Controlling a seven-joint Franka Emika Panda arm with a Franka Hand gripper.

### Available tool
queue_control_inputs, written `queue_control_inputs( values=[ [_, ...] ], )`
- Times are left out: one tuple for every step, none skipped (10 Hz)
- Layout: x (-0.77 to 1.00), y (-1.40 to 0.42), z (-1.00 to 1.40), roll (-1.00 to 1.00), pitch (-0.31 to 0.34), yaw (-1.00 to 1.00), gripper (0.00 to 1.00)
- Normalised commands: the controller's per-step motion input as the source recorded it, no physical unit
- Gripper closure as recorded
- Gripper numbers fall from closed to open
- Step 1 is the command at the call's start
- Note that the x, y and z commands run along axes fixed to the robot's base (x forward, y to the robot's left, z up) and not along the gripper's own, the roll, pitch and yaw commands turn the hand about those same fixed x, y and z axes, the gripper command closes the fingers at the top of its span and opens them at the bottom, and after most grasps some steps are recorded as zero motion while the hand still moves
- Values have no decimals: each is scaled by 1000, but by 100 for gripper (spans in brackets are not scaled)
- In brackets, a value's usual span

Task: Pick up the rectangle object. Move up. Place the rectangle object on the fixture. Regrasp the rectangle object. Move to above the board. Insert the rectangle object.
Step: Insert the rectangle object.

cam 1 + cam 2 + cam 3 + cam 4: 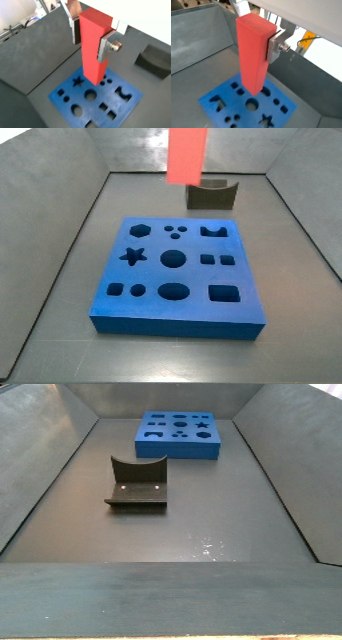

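— What's around you?

— A grey-walled bin with a dark floor. The board (179, 271) lies flat mid-frame in a side view, and the fixture (210, 195) stands empty behind it, near the back wall. My tool (91, 34) is well above the board, its silver fingers (276, 46) clamped on the upper part of the rectangle object (254, 53), which hangs upright with its lower end pointing at the cut-outs.

— What could spoil the insertion?

— Mostly alignment. In both wrist views the block hides the holes under it, so I can't tell which opening it is over. If it's off-centre or slightly twisted, its end would land on the blue rim and jam, or slide in my grip. A long overhang below the fingers would make any tilt worse.
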Motion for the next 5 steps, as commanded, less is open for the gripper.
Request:
queue_control_inputs(
  values=[
    [166, -386, -246, -300, -57, 66, 100],
    [249, -400, -237, 0, -29, 43, 100],
    [289, -454, -200, 6, -29, 0, 100],
    [317, -471, -169, 91, -23, 0, 100],
    [306, -466, -151, 154, -23, 0, 100]
  ],
)
